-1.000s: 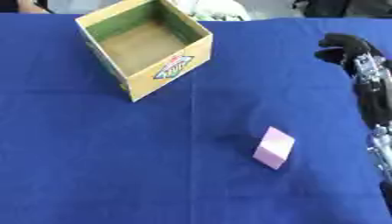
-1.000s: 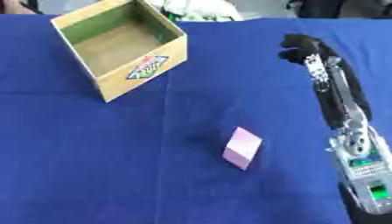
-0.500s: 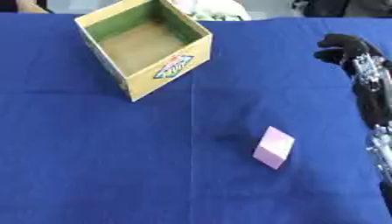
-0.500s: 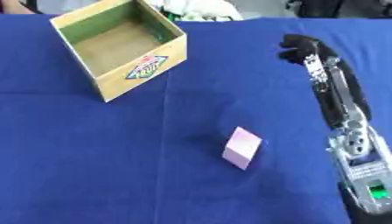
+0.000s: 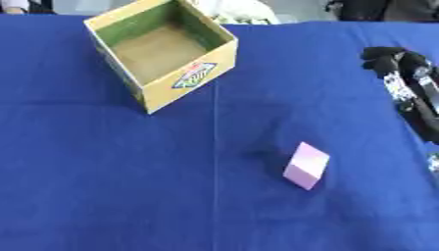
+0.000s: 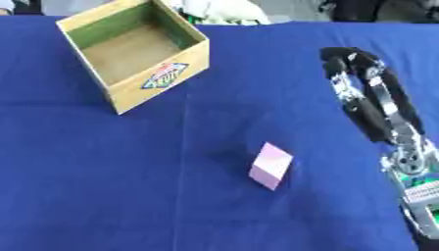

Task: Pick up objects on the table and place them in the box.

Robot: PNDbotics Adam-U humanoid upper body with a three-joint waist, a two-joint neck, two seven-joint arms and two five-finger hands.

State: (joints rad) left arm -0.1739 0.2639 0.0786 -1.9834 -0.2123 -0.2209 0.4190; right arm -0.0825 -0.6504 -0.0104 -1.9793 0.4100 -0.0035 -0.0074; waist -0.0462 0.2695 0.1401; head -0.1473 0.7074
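A blue cloth covers the desk (image 5: pixel 103 186); the pink block (image 5: pixel 306 165) sits flat on one face near its middle, well apart from the open box (image 5: pixel 163 49); your right hand (image 6: pixel 347 61) hovers beyond it, fingers curled, holding nothing; no left hand shows.

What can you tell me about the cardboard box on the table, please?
The box is an open-topped, shallow, square carton of tan cardboard, with a greenish tint on its inner walls and a bare brown floor. It looks empty. One outer face carries a colourful diamond-shaped logo whose words cannot be read. It stands upright at the far left of the blue tablecloth, turned so a corner points toward the robot. Nothing touches it except the cloth beneath; the pink block and the right hand are well away.
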